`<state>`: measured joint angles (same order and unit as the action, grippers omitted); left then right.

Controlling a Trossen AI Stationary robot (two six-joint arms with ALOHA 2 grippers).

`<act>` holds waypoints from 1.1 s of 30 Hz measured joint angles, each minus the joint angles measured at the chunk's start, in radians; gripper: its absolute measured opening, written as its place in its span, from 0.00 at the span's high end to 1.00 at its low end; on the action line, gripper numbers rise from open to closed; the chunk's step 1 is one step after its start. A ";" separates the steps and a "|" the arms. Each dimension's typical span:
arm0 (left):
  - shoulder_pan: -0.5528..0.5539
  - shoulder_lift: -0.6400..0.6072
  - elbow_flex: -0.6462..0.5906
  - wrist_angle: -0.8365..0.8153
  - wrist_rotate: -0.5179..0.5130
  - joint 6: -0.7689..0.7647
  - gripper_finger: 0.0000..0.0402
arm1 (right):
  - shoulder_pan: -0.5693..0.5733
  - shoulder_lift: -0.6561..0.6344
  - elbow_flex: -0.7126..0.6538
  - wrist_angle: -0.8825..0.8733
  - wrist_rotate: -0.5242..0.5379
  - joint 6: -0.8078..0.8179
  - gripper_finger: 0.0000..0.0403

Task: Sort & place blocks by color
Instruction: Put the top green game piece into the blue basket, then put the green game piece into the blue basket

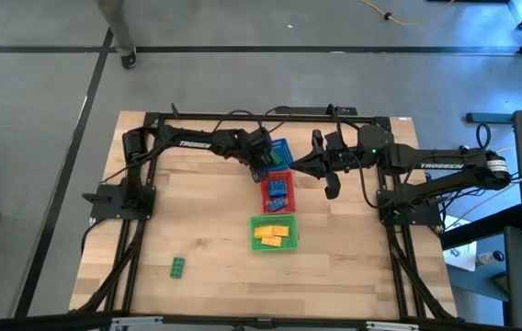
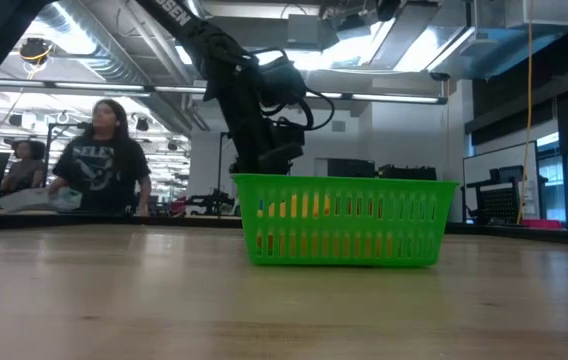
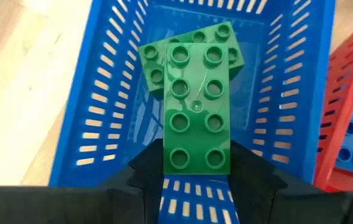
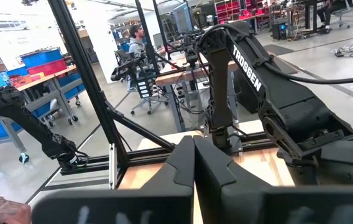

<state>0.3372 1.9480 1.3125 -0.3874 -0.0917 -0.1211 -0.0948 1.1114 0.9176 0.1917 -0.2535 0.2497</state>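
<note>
My left gripper is opening around a green studded block over the blue mesh basket, at the table's far middle. A second green block lies on that basket's floor beneath it. The red basket holds blue blocks. The green basket holds yellow blocks. One more green block lies flat on the table at the near left. My right gripper is shut and empty, to the right of the red basket; its closed fingers show in the right wrist view. My left gripper has the green block's two long sides at its near end between its two fingers. The fingers come from above and lie across the block. The block faces studs up toward the camera, above the other green block in the blue basket.
The three baskets stand in a row from far to near along the table's middle: blue, red, green. Bare wood lies to the left and right of them. People stand in the room beyond the table.
</note>
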 joint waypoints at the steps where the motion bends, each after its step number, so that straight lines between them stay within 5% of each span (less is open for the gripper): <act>1: 0.000 0.000 0.000 0.000 -0.001 0.000 0.64 | 0.000 0.000 0.000 0.000 0.000 0.000 1.00; 33: 0.014 -0.025 0.000 -0.003 0.075 0.018 0.59 | 0.000 0.000 0.000 0.000 0.000 -0.007 1.00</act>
<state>0.3515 1.9232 1.3125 -0.3905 -0.0169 -0.1030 -0.0952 1.1114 0.9176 0.1913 -0.2539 0.2429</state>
